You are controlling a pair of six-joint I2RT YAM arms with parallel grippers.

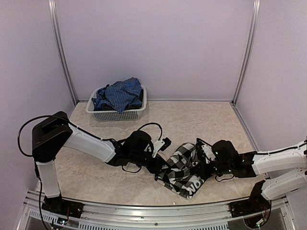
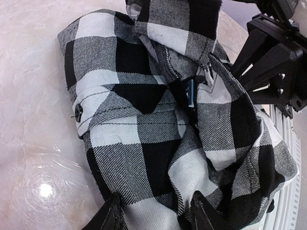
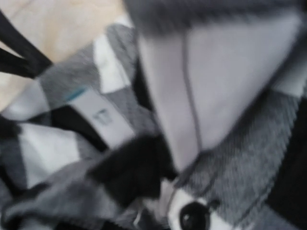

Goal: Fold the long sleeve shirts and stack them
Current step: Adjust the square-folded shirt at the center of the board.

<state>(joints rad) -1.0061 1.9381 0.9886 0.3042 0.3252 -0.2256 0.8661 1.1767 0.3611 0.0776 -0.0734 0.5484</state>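
The black-and-white check shirt lies crumpled on the table at the front centre, with white letters showing on its near edge. My left gripper is at its left side. In the left wrist view its two fingertips stand apart, with the check cloth between and under them. My right gripper is against the shirt's right side and also shows in the left wrist view. Its own view is filled with blurred check cloth, which hides its fingers. The blue fine-check shirt is heaped in the basket.
The white mesh basket stands at the back left against the wall. Black cables loop over the left arm. A metal rail runs along the near table edge. Walls close in the back and both sides.
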